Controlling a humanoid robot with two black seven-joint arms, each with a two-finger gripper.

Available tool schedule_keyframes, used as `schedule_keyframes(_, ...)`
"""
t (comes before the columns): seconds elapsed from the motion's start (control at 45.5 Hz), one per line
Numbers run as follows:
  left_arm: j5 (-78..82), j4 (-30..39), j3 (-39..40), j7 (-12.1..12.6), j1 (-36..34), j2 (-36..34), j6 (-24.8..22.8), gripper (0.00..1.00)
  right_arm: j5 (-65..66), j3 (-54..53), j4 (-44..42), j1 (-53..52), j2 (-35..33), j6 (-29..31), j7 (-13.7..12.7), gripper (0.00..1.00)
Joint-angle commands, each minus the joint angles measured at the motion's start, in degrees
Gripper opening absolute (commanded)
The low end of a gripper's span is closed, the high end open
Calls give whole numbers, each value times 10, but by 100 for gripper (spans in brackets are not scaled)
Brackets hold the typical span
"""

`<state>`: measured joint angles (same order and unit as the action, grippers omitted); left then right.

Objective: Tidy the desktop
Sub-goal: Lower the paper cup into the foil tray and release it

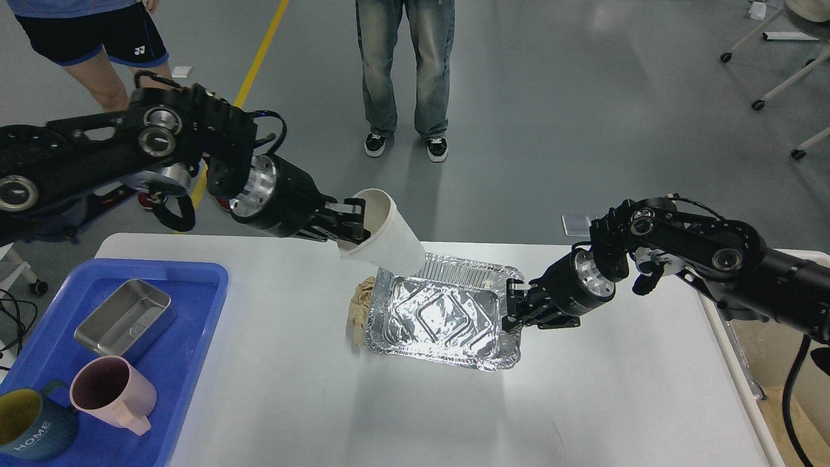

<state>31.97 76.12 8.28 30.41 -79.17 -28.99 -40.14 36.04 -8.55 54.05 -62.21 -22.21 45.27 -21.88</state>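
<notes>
The white desktop (402, 408) fills the lower view. A foil tray (441, 314) is held up above its middle, with a crumpled brown napkin (361, 310) showing at its left side. My left gripper (353, 224) is shut on the rim of a white paper cup (389, 243), held tilted in the air above the tray's back left corner, mouth toward the gripper. My right gripper (513, 305) is shut on the foil tray's right rim.
A blue plastic tray (194, 311) at the left front holds a steel box (126, 318), a pink mug (110, 392) and a dark teal mug (26, 428). A cream bin (771, 363) stands off the table's right edge. Two people stand behind the table.
</notes>
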Motion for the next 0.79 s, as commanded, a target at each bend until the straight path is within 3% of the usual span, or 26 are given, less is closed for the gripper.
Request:
schedule_keyframes(0.0, 4, -47, -27, 2, -3, 69, 1, 2, 0, 0, 0, -1, 6, -1, 0, 0)
schedule_keyframes(0.373, 12, -162, -49, 3, 1, 195, -2, 2, 0, -1, 2, 0, 8, -2, 1, 0)
schedule_keyframes(0.769, 27, -188, -78, 5, 5, 242, 1, 4, 1, -1, 2, 1, 9, -4, 1, 0)
